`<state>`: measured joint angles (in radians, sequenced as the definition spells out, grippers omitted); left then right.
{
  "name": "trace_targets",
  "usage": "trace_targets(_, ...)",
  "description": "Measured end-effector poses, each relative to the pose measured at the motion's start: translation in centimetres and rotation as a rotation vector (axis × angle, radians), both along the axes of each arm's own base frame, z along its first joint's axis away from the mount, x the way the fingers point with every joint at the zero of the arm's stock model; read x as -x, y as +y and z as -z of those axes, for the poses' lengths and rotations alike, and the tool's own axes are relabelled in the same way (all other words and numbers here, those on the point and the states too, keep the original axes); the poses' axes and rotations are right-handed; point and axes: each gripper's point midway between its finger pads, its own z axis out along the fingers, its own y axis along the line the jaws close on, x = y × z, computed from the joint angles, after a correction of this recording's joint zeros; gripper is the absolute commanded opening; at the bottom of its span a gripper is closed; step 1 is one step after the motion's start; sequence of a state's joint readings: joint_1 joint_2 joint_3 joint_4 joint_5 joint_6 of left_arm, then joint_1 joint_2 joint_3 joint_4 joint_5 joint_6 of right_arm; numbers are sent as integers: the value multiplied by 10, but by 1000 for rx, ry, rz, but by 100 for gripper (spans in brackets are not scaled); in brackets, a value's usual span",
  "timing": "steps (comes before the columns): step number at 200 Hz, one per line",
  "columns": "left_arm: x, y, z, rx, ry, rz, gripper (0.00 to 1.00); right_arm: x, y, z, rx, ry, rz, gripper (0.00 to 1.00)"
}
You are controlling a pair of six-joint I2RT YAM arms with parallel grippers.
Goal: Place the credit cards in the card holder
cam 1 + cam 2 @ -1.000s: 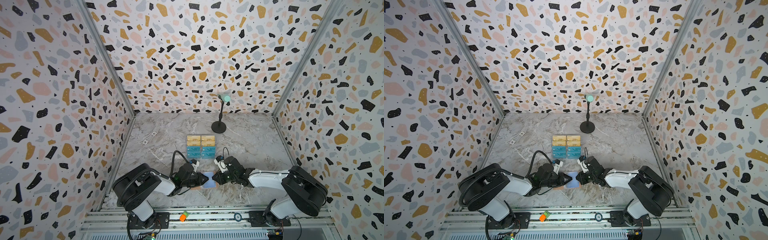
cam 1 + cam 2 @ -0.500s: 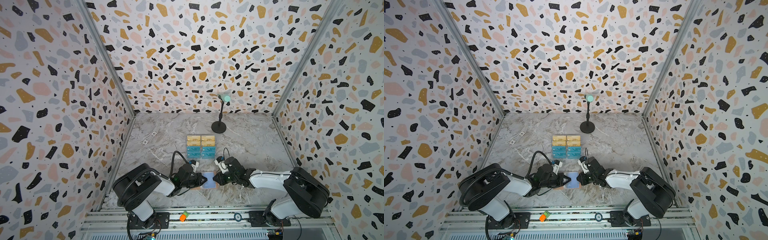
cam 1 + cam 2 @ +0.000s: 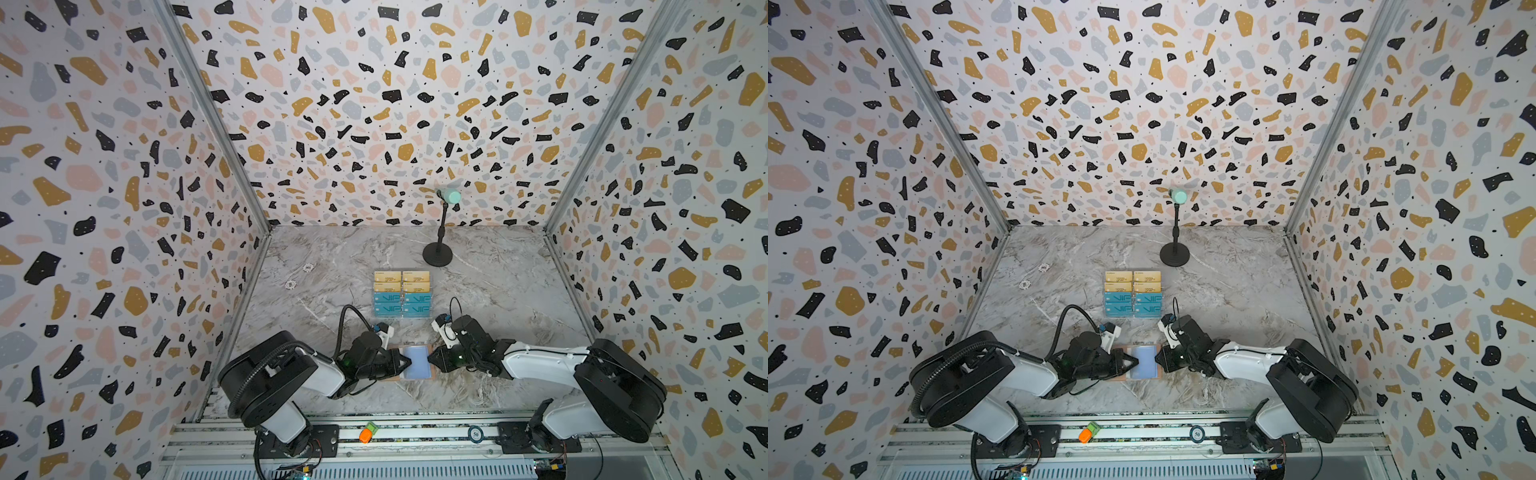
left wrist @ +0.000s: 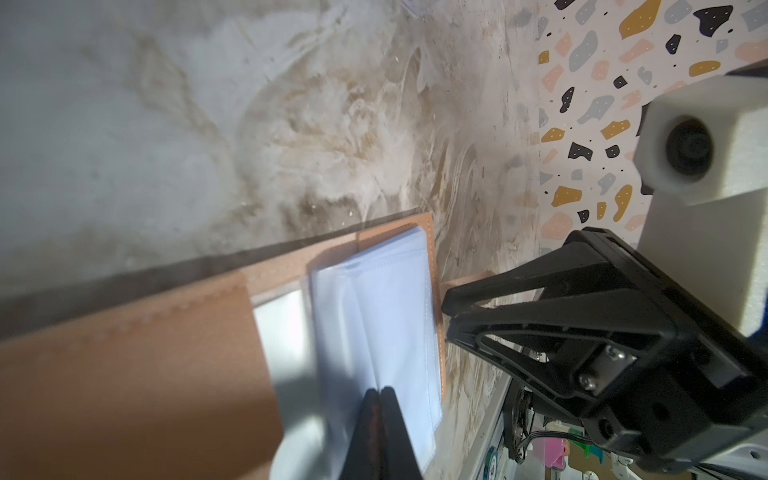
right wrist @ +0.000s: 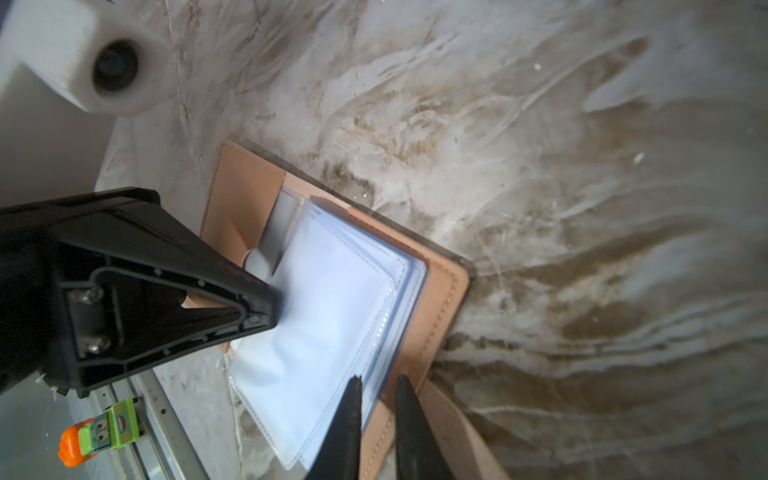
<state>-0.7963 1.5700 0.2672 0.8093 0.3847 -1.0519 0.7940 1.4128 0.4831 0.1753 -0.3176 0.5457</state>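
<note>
Inspection from the remote desk. The card holder [image 3: 417, 360] lies open on the marble table [image 3: 498, 282], low in the centre of both top views, directly between the two grippers; its clear sleeves face up and its salmon cover lies flat beneath them.

The left gripper [image 3: 409, 363] reaches in from the left of the frame onto the sleeves. In the left wrist view, low in the frame, the left gripper [image 4: 378, 395] has its jaws pressed together with no gap, tips on the top sleeve; I cannot tell whether a leaf is nipped between them.

The right gripper [image 3: 430, 358] reaches in from the right and meets the right edge of the card holder. In the right wrist view, at the bottom of the frame, the right gripper [image 5: 379, 384] has its jaws a narrow gap apart; sleeve edge and cover of the card holder [image 5: 432, 316] show through the gap, and I see nothing pinched across it.

The credit cards [image 3: 402, 293] stand in a clear rack [image 3: 401, 317] above the card holder in the frame, apart from it; gold rows sit above, teal "VIP" rows below.

A microphone stand [image 3: 437, 253] stands to the upper right of the rack; a small orange and green toy [image 3: 368, 432] sits on the rail at the bottom of the frame.
</note>
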Motion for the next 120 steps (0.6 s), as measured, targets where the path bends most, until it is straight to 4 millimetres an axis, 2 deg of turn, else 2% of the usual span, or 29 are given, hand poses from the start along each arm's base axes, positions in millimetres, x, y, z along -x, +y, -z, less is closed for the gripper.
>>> trace_targets(77, 2, 1, -9, 51, -15, -9, 0, 3, 1, 0, -7, 11, -9, 18)
trace_targets(120, 5, 1, -12, 79, -13, -2, 0, 10, 9, -2, -34, 10, -53, 18)
